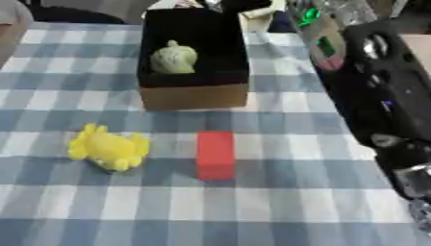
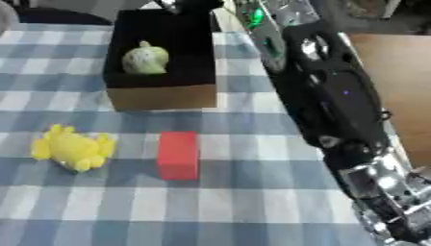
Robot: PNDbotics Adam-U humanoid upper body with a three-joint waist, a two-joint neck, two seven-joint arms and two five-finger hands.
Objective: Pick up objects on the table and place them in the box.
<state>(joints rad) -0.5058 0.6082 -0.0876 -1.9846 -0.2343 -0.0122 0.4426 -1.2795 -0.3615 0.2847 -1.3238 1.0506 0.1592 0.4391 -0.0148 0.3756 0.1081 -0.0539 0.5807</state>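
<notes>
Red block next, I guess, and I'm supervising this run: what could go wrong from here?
The red block lies close beside the yellow toy, so a reaching hand might nudge the toy. The box already holds a pale green object; a drop could land on it. The right arm stretches alongside the box and might bump it.

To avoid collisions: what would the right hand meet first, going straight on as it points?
Probably nothing: the right hand shows at the top edge beyond the box, pointing far-left out of view. Depth is unclear.
</notes>
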